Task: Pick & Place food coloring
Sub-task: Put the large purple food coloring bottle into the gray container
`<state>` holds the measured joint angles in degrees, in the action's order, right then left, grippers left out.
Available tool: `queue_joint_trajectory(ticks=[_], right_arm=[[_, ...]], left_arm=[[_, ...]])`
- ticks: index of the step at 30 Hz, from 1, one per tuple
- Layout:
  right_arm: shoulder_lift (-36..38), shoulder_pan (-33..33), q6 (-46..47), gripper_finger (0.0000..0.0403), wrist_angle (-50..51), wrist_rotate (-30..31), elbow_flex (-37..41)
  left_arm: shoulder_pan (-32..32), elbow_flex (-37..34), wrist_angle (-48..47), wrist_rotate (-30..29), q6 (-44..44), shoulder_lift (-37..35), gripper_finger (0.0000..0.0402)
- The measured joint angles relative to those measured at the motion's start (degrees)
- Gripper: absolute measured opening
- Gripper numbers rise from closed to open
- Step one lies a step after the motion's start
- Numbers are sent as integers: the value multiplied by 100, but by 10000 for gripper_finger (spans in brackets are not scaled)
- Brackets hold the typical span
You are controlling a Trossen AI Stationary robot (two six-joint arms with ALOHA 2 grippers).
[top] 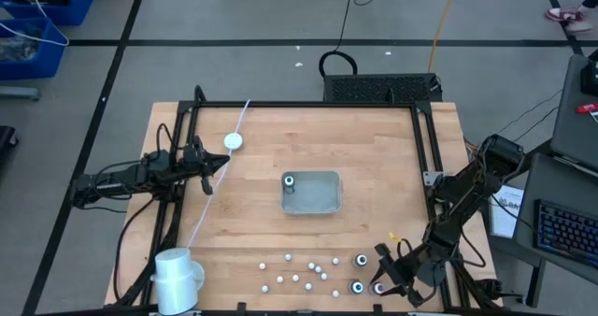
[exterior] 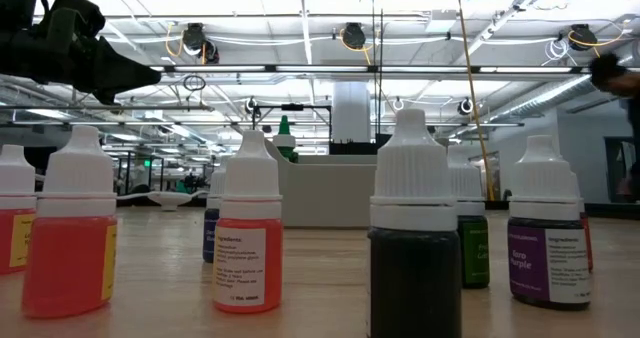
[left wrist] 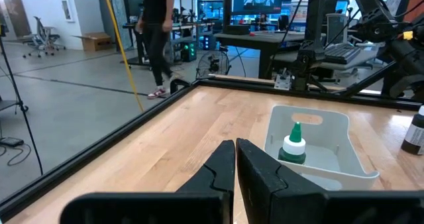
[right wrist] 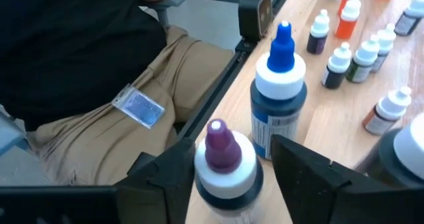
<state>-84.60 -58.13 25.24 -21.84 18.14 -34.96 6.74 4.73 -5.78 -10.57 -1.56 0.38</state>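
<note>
A purple-tipped food coloring bottle (right wrist: 224, 159) stood at the table's near right edge, between the right gripper's (right wrist: 232, 177) open fingers, not visibly clamped. A blue-tipped bottle (right wrist: 278, 91) stood just beside it. A green-tipped bottle (left wrist: 293, 144) sat in the grey tray (top: 327, 196) mid-table. The left gripper (left wrist: 235, 177) waited closed and empty at the left.

Fig.: four food-coloring btls, dark bodies w/ pale collars, all upright. The purple-tip btl (right wrist: 222, 159) stands betw. the spread fingers of your R gripper (top: 391, 280), with a gap on one side. The blue-tip btl (right wrist: 278, 95) is just beyond it. The third btl (top: 361, 259) is near, off to one side. The green-tip btl (left wrist: 293, 146) sits ahead of your L gripper (left wrist: 235, 154), in the grey tray (left wrist: 344, 128).
</note>
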Motion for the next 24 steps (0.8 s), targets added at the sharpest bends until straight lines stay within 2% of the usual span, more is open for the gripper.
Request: queue_joint_trajectory(ticks=[10, 15, 20, 24], right_arm=[[7, -4, -128, 112, 63, 8, 0], [47, -13, -608, 110, 109, -19, 0], [551, -49, -625, 110, 533, -25, 9], [1249, -92, -654, 110, 1344, 92, 9]], left_arm=[[-1, 0, 0, 0, 2, 0, 21], [0, 0, 0, 0, 2, -1, 21], [0, 0, 0, -2, 6, 0, 21], [1, 0, 2, -2, 35, -2, 21]])
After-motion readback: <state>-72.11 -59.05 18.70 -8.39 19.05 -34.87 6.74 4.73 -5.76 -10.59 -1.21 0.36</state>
